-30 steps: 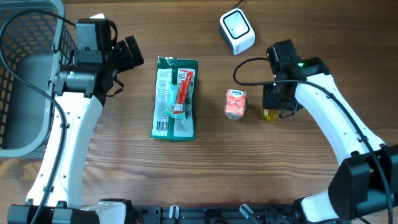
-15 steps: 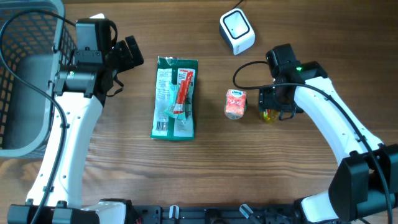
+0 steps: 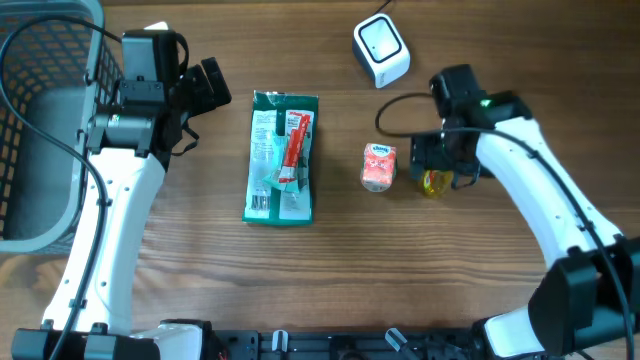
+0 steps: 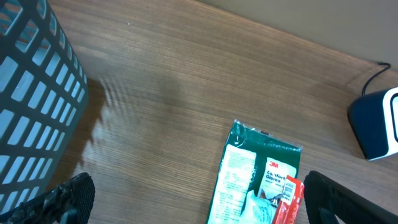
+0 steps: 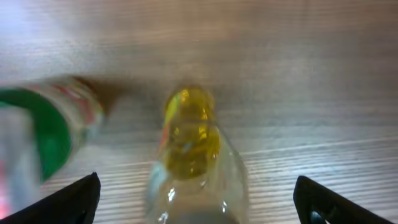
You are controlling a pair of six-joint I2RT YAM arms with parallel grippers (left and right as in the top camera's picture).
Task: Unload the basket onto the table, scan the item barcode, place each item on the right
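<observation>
My right hand (image 5: 198, 202) is spread all the way open on either side of the small yellow bottle (image 5: 189, 134), gripping nothing. The bottle sits on the counter (image 3: 330, 280) just beside the little orange pack (image 3: 378, 166), well short of the scanner (image 3: 381, 50). Close-up's blurry, but I think it's slick and round, so closing off-centre could make it squirt out and bump the pack.

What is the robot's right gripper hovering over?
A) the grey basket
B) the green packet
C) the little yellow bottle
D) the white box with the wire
C: in the right wrist view the little yellow bottle sits between the wide-open fingers of the right gripper, which do not touch it.
</observation>
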